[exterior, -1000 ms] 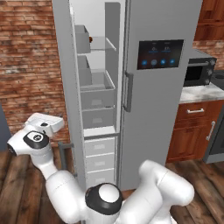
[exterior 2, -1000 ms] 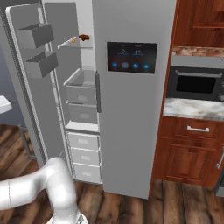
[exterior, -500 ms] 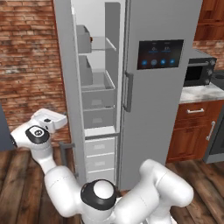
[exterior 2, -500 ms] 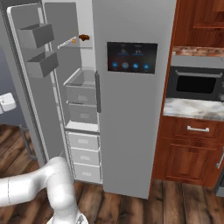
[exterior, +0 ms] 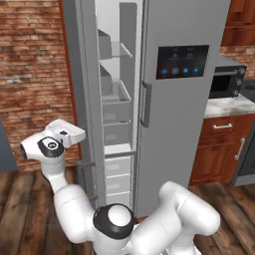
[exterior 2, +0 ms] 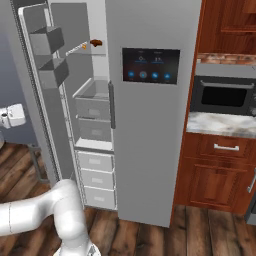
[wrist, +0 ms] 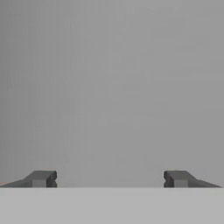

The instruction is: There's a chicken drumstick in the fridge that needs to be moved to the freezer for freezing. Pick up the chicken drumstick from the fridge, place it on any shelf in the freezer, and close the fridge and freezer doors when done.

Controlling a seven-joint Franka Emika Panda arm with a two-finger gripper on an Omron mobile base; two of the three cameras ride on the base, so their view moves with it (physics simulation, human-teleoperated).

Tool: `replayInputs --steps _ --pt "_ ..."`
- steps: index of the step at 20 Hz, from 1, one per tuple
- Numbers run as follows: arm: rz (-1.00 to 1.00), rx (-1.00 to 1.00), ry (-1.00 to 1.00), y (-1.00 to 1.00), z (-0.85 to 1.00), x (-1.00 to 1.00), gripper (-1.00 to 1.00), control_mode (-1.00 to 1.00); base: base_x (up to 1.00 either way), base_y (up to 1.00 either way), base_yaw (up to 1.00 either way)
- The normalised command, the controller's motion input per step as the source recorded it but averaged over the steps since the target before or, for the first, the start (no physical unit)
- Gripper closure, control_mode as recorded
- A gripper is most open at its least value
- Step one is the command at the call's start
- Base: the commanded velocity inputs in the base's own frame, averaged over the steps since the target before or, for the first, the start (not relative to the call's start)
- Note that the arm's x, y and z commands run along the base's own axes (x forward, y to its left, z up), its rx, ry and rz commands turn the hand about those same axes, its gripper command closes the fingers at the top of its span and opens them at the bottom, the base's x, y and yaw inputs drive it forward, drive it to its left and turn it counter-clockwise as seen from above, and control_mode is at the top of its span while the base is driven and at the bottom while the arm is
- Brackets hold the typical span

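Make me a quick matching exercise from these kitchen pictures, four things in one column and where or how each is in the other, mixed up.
Things:
1. chicken drumstick
2. freezer door
3. fridge door
4. gripper

States:
A. shut, dark screen on it
B. jaws wide apart, nothing between them
C. on a top freezer shelf
D. swung open

Pairs: 1-C, 2-D, 3-A, 4-B

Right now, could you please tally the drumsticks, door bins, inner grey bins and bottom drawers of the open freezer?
Chicken drumstick: 1
Door bins: 2
Grey bins: 2
Drawers: 3
Total: 8
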Motion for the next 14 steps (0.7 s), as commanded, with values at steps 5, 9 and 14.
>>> replayInputs --steps 5,9,14 --pt "0.00 0.11 0.00 -0.78 0.00 0.09 -1.00 -1.00 0.00 0.00 0.00" --pt "0.00 0.13 0.00 -0.86 0.00 0.31 -1.00 -1.00 0.00 0.00 0.00" --pt "0.01 0.12 0.00 -0.76 0.00 0.36 -1.00 -1.00 0.00 0.00 0.00"
